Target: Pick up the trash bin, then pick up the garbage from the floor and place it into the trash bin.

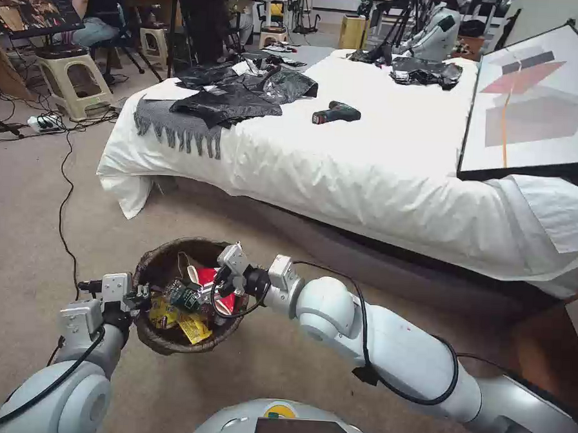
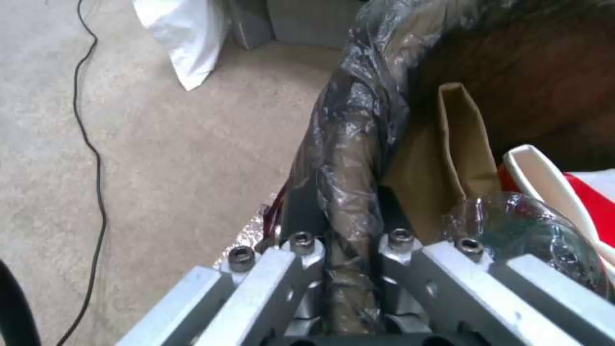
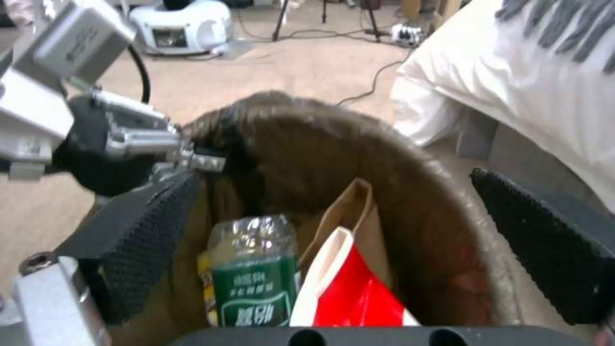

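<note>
My left hand (image 1: 144,294) is clamped on the trash bin (image 1: 160,339) rim, holding it up as a catcher; right hand (image 3: 333,240), spread wide, hovers over the bottle (image 3: 253,274) & packets inside.

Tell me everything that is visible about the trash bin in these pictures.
The trash bin is small and round, lined with a wrinkled dark-brown bag folded over its rim. The left gripper is clamped on the rim, as the left wrist view shows. The right gripper hangs open over its mouth. Inside lie a green-labelled bottle, a red-and-white packet, a brown paper bag and yellow wrappers.
</note>
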`<state>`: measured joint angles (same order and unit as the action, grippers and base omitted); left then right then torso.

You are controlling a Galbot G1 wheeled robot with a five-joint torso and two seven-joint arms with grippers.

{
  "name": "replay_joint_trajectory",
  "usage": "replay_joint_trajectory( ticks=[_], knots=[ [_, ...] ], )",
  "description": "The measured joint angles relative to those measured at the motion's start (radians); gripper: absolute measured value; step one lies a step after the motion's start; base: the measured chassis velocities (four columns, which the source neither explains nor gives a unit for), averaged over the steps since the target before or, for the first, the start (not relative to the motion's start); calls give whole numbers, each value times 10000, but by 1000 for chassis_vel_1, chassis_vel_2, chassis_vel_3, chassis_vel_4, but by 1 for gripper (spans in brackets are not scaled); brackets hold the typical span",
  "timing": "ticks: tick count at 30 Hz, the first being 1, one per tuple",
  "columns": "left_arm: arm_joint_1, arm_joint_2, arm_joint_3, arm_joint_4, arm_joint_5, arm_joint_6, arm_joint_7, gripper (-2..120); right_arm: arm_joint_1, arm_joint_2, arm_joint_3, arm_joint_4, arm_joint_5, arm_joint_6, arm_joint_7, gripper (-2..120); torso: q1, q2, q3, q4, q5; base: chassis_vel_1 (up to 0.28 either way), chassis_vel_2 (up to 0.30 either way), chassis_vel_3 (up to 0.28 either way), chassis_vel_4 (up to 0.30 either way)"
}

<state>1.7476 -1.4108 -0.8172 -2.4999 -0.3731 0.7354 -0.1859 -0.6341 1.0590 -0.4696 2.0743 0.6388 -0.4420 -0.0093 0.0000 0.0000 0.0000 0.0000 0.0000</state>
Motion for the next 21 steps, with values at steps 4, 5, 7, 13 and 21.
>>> replay_joint_trajectory(
  ticks=[4, 5, 7, 13, 21],
  knots=[
    [9, -17, 18, 0, 8, 0, -1, 3, -67, 50, 279, 108, 128, 4, 135, 100, 0, 0, 0, 0, 0, 0, 0, 0, 0],
    [12, -22, 19, 0, 9, 0, -2, 3, -107, 62, 422, 158, 166, 12, 200, 100, 0, 0, 0, 1, 0, 0, 0, 0, 0],
    [17, -27, 18, 0, 9, 0, -2, 3, -212, 71, 659, 244, 218, 37, 300, 100, 0, 0, 0, 1, 0, 0, 0, 0, 0],
    [24, -39, -22, 0, 2, 0, -5, 3, -998, -148, 1757, 670, 235, 338, 633, 100, 0, 0, 0, 1, 1, 0, 0, 0, 0],
    [10, -43, -58, 0, -33, 0, -4, 3, -2323, -664, 2449, 1073, -377, 1006, 1407, 100, 0, 0, -1, -1, 2, 0, 0, 0, 0]
  ],
)
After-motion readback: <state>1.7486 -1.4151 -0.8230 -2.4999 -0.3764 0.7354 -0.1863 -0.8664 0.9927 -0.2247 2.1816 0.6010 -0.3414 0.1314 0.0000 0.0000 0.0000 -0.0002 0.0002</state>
